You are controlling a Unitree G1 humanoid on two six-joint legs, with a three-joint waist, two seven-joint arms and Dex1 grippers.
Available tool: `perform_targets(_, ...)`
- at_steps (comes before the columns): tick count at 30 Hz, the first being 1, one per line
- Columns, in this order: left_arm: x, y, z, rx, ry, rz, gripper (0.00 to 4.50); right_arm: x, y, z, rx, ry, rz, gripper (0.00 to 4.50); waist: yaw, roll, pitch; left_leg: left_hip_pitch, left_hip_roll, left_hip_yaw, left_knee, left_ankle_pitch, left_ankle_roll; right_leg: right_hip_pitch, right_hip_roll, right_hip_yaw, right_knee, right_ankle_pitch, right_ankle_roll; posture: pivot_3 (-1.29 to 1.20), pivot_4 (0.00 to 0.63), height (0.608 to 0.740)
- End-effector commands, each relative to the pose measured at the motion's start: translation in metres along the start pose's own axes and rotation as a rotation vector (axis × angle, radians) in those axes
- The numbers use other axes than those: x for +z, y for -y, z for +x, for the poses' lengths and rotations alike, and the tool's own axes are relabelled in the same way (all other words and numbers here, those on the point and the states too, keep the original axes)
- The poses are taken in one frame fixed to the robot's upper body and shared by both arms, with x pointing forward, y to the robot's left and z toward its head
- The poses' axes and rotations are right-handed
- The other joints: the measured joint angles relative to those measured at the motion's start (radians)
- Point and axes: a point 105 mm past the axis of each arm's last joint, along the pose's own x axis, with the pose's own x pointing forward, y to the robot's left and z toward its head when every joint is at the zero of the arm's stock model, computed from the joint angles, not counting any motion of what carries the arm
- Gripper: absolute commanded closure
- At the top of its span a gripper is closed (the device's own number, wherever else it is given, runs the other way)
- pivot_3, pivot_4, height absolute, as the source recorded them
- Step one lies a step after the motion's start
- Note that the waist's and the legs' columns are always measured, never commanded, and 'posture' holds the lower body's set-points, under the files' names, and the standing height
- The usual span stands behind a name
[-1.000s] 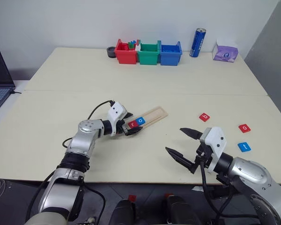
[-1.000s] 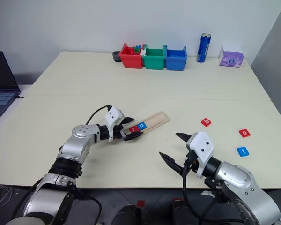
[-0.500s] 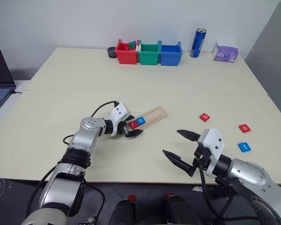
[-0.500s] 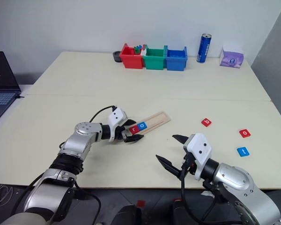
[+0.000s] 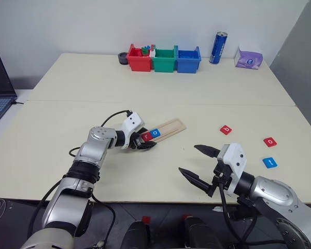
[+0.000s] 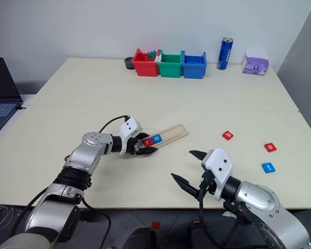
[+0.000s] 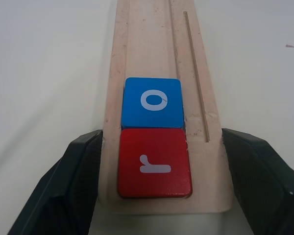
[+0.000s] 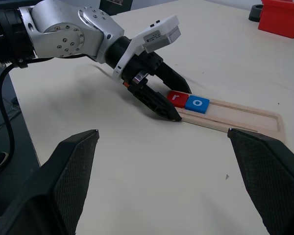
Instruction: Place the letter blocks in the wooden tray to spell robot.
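At tray end: my left gripper [image 5: 145,143] clamps the wooden tray [image 7: 159,58].
Right gripper [image 5: 199,164]: spread, empty.
Risk: tugging could spill the r block [image 7: 154,162].

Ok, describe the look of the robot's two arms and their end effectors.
Both arms are silver-grey metal segments with black joints. Each wrist carries a white block, ahead of which two black tapered fingers form the left end effector and right end effector. Loose black cables loop along both forearms.
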Motion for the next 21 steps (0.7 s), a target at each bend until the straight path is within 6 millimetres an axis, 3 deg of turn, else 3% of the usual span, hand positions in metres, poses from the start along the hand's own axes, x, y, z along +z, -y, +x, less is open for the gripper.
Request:
perform_targets(1, -0.020, 0.012, -0.001, -0.066, -0.070, -0.010, 1.12, 0.011, -0.006, -0.001, 0.028, 0.035, -0.039, 0.00, 0.000, 0.000, 0.000, 0.000, 0.000, 0.000, 0.000, 0.000, 0.000, 0.000, 0.000, 0.000, 0.000, 0.000, 0.000, 0.00, 0.150, 0.740)
perform_targets(8, -0.011, 0.052, -0.003, -0.285, -0.034, 0.273, 1.12, -0.009, -0.008, -0.023, 0.060, -0.098, -0.051, 0.00, 0.005, 0.000, 0.000, -0.001, 0.001, 0.000, -0.001, 0.000, 0.000, 0.000, -0.001, 0.000, -0.001, 0.000, 0.000, 0.00, 0.150, 0.740)
perform_targets(14, -0.005, 0.087, 0.002, -0.480, 0.012, 0.329, 1.12, -0.022, -0.007, -0.042, 0.050, -0.196, -0.089, 0.00, 0.006, -0.001, -0.001, -0.001, -0.001, 0.001, 0.000, 0.000, 0.000, 0.000, -0.002, 0.000, -0.001, -0.001, 0.001, 0.00, 0.150, 0.740)
perform_targets(21, 0.008, 0.094, 0.016, -0.523, 0.041, 0.320, 1.12, -0.025, -0.001, -0.055, -0.008, -0.241, -0.108, 0.00, 0.005, -0.001, -0.001, -0.001, -0.001, 0.000, 0.001, 0.000, 0.000, 0.000, -0.001, 0.000, -0.001, -0.001, 0.001, 0.00, 0.150, 0.740)
